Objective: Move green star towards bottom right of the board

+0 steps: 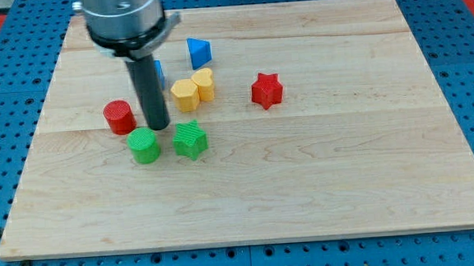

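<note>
The green star point(190, 140) lies on the wooden board point(322, 177), left of the middle. A green cylinder point(145, 145) stands just to its left. My tip point(158, 126) is down on the board just above the gap between these two green blocks, nearer the cylinder. It stands apart from the star, up and to the star's left. The arm's metal housing point(125, 20) rises at the view's top left.
A red cylinder point(120, 117) stands left of the rod. A yellow hexagon point(184, 94) and another yellow block point(204, 83) touch each other above the star. A blue block point(199, 51) lies above them, another blue block point(159, 70) is half hidden behind the rod. A red star point(267, 91) lies to the right.
</note>
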Action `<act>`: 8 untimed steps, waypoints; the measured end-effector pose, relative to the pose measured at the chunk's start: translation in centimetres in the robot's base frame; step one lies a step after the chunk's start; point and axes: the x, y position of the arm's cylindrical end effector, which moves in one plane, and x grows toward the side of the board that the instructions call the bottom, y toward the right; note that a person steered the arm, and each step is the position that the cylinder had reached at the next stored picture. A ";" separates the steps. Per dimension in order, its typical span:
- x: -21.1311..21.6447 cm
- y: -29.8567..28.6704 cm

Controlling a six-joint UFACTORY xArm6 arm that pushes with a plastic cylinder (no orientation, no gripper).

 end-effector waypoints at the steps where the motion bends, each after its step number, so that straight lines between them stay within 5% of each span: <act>1: 0.1 -1.4; 5: 6.0 8.7; 8: 3.8 7.0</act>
